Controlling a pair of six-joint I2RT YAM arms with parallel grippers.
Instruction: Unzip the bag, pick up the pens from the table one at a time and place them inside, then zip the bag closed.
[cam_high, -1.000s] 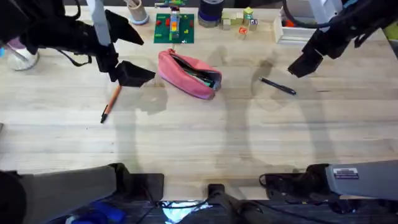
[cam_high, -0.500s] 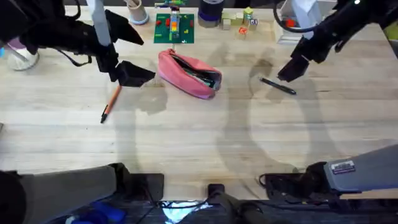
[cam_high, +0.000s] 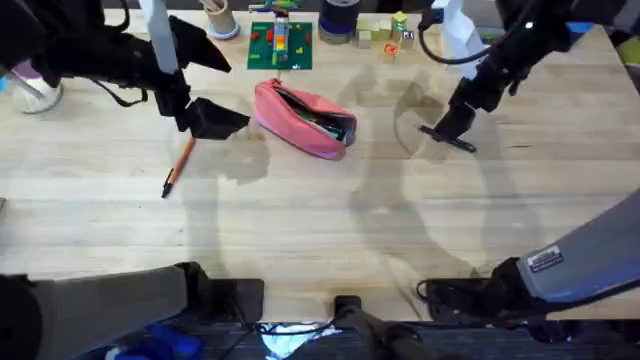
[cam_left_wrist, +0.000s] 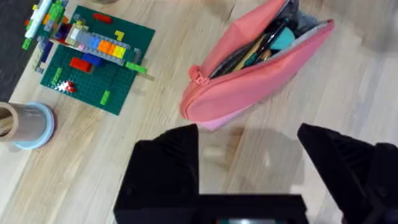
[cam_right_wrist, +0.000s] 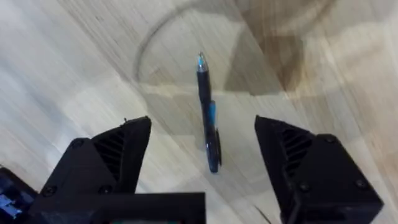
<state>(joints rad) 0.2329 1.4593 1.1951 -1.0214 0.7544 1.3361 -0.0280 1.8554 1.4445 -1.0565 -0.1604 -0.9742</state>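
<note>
Right wrist view: the right gripper (cam_right_wrist: 202, 163), fingers spread, straddles the black pen (cam_right_wrist: 208, 118), its length crossing the gap.

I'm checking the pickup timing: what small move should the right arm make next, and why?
Probably lower the right hand straight down and close on the black pen. Its fingers are open with the pen lying on the table between them, not yet gripped, and the pink bag already sits unzipped.
</note>
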